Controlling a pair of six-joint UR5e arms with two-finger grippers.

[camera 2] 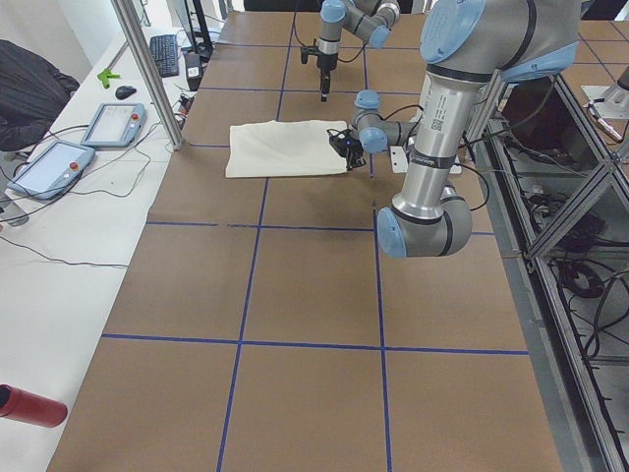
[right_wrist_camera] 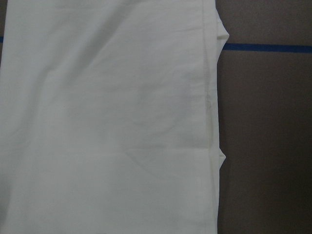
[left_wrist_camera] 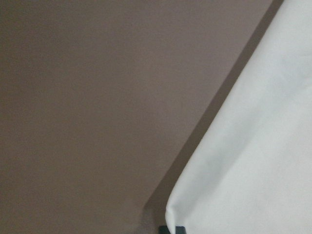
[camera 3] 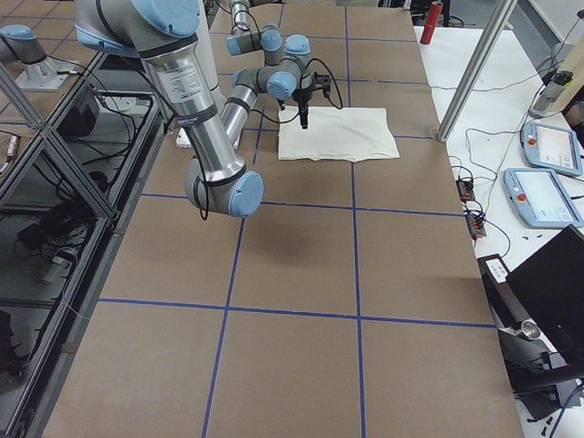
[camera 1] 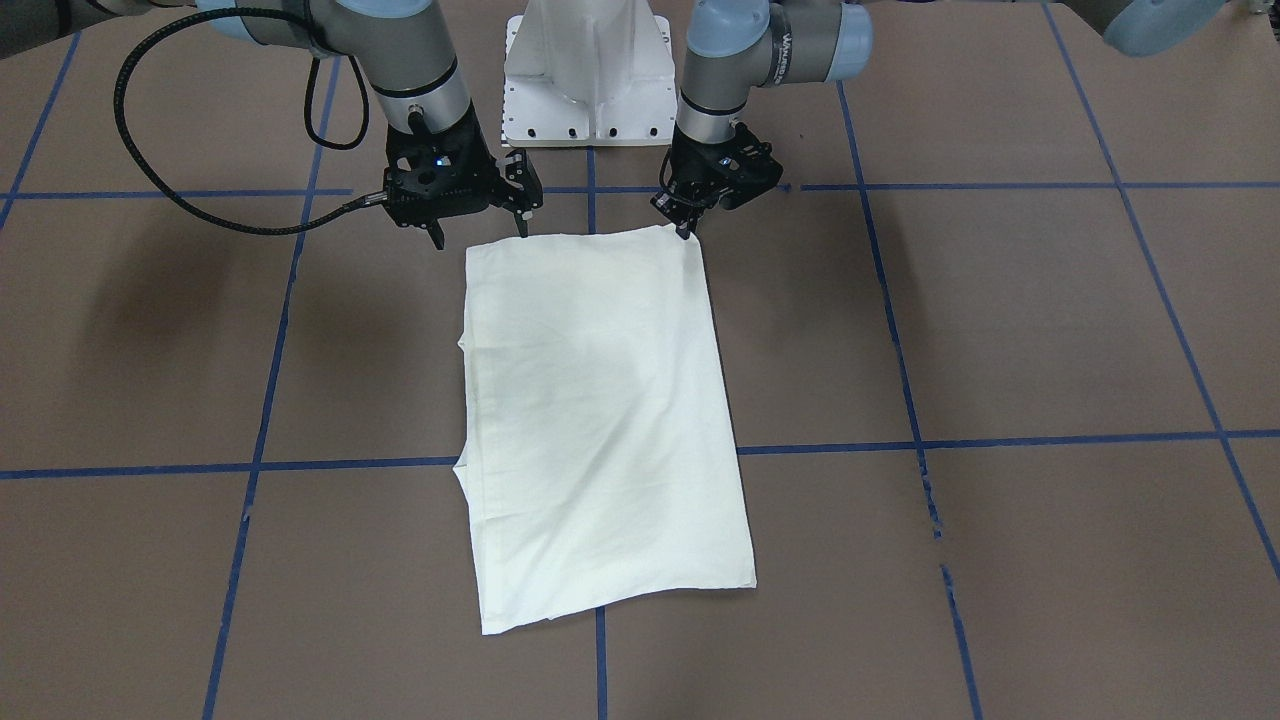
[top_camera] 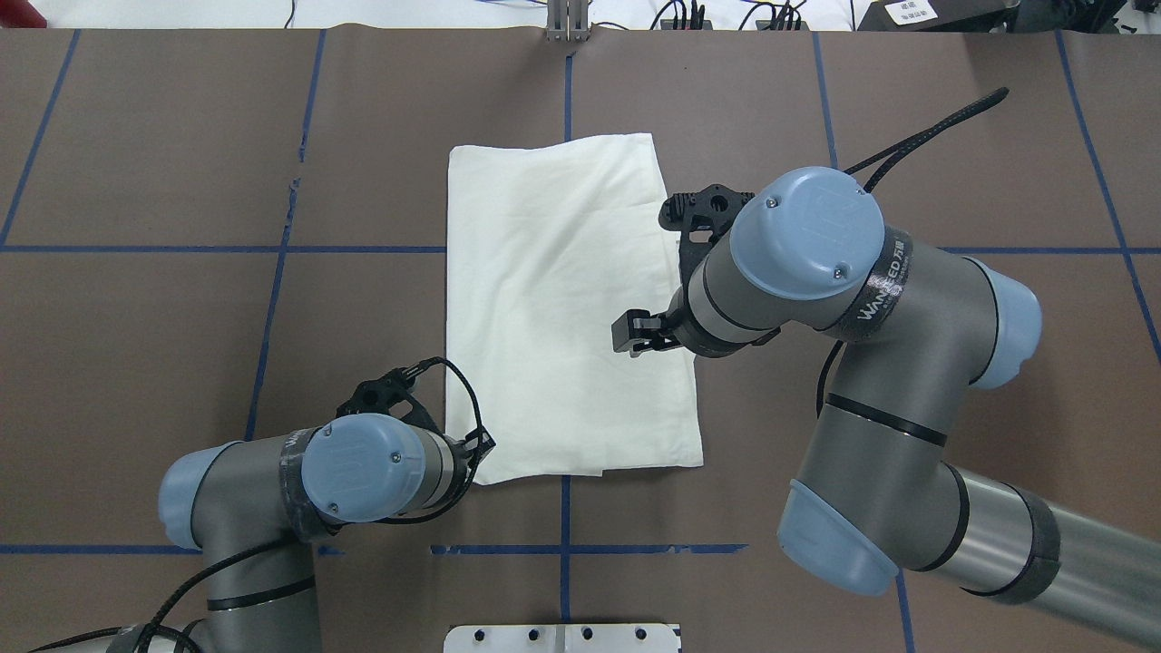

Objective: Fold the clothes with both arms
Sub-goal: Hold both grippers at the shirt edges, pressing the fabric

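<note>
The cream-white T-shirt (camera 1: 600, 400) lies flat on the table, folded into a long rectangle with its plain side up. Its print and collar are hidden. It also shows in the overhead view (top_camera: 562, 299). My left gripper (camera 1: 686, 228) is low at the shirt's corner nearest the robot on my left side (top_camera: 481, 444). Its jaws look shut on that corner, and the left wrist view shows the corner (left_wrist_camera: 170, 214) at a dark fingertip. My right gripper (camera 1: 480, 233) is open and empty, raised above the shirt's other near corner (top_camera: 635, 331). The right wrist view shows a broad stretch of the shirt and the table beside it.
The white pedestal base (camera 1: 588, 80) stands just behind the shirt's near edge. Blue tape lines (camera 1: 260, 440) grid the brown table. A black cable (camera 1: 180, 200) loops beside the right arm. Pendant tablets (camera 2: 49, 162) and a metal post (camera 2: 147, 69) stand off the far side.
</note>
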